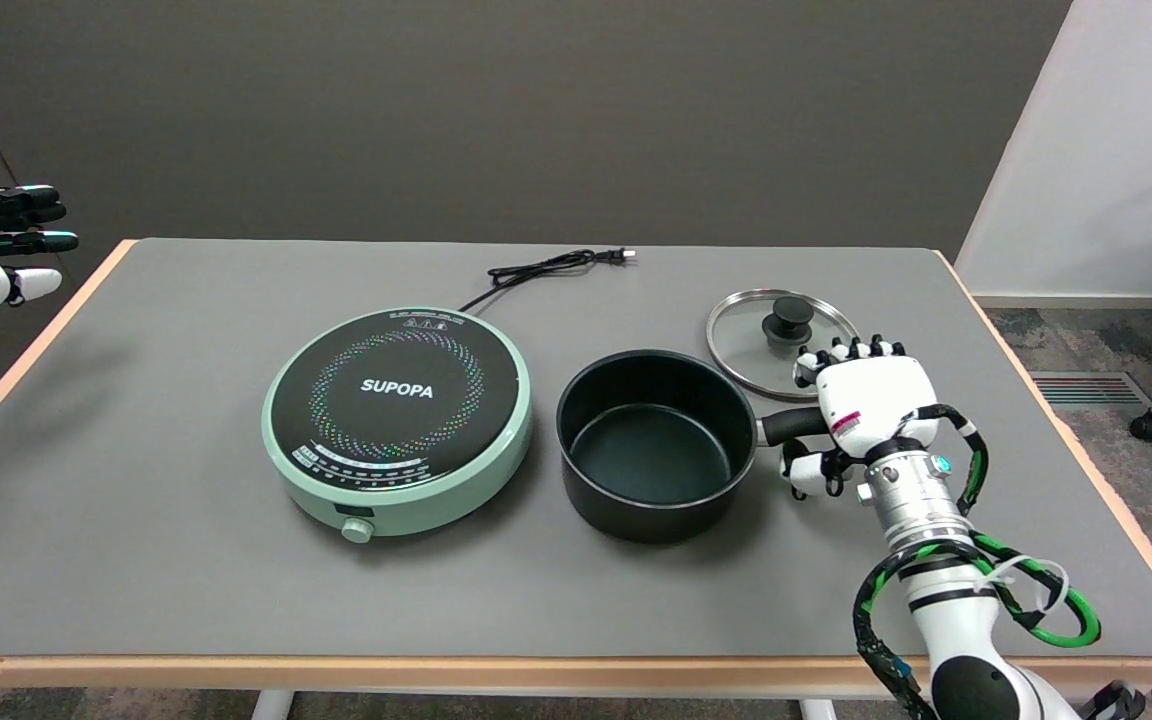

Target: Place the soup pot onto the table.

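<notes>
While the soup pot (654, 443) stands upright and lidless on the grey table (136, 520), just to the right of the mint-green induction cooker (398, 421) and apart from it, the right hand (861, 415) sits over the pot's black handle (786, 427), which points to the right from the pot's wall. Its fingers (851, 352) are curled over the far side of the handle and the thumb shows below it on the near side, so the hand looks wrapped around the handle, though the palm hides the contact itself. Just behind the hand and the pot lies the glass lid (751, 325) with its black knob up, flat on the table. A black power cord (546, 270) runs from the cooker's far side toward the table's back edge, its plug lying loose there
</notes>
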Controlling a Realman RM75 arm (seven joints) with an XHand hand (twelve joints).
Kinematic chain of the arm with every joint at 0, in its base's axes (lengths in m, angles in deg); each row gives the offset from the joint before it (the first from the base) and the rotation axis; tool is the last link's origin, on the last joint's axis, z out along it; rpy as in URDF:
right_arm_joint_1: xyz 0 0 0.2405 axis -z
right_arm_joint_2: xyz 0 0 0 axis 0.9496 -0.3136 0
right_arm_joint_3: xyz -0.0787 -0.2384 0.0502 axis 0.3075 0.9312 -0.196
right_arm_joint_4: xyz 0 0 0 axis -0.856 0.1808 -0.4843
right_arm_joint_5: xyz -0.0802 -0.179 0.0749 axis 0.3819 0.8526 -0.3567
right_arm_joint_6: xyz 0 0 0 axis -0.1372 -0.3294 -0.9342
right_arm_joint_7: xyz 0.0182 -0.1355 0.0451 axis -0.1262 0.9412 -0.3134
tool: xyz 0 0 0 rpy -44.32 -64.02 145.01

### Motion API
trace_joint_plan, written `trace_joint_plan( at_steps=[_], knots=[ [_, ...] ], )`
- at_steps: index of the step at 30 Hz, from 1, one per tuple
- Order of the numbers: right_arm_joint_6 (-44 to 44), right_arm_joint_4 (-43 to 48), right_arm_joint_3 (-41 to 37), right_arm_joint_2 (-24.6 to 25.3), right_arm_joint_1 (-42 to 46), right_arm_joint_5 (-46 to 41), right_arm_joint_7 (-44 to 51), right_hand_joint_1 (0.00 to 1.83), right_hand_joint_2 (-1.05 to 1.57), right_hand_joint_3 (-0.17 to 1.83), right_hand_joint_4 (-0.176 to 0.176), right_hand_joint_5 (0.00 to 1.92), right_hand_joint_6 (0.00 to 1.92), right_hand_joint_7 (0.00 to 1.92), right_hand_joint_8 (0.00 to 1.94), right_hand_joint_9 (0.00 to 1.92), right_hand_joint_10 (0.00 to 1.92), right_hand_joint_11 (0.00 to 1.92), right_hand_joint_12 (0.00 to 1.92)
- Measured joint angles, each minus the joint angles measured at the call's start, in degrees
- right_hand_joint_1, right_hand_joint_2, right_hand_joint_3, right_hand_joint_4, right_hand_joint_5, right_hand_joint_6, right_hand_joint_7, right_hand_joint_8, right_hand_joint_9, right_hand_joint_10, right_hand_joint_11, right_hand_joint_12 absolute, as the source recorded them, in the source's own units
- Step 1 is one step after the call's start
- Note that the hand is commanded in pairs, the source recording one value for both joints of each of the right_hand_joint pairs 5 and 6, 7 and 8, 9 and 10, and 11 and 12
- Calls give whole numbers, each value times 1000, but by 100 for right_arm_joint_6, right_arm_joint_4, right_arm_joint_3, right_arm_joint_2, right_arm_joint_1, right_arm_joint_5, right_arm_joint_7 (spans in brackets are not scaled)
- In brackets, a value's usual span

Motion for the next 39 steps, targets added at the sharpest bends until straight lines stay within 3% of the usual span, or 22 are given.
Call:
trace_joint_plan(
  at_steps=[2,5,9,16,23,25,34,39],
  knots=[
    [16,-7,-3,-9,-2,4,0,902,9,1493,176,535,535,535,535,535,535,535,535],
    [58,-8,-10,-20,-6,15,0,1004,-121,1179,176,428,428,428,428,428,428,428,428],
    [138,32,-45,-34,-8,22,0,1044,-229,1000,176,397,397,397,397,397,397,397,397],
    [395,279,-181,-79,3,22,0,1005,-424,999,176,310,310,310,310,310,310,310,310],
    [811,722,-350,-194,16,-279,0,932,-344,902,176,313,313,313,313,313,313,313,313],
    [949,833,-394,-232,13,-476,0,920,-290,764,176,293,293,293,293,293,293,293,293],
    [1729,1249,-669,-419,-114,-1918,12,893,-202,656,176,160,160,160,160,160,160,160,160],
    [2259,1392,-949,-495,-214,-2938,99,830,-6,488,176,158,158,158,158,158,158,158,158]
  ],
)
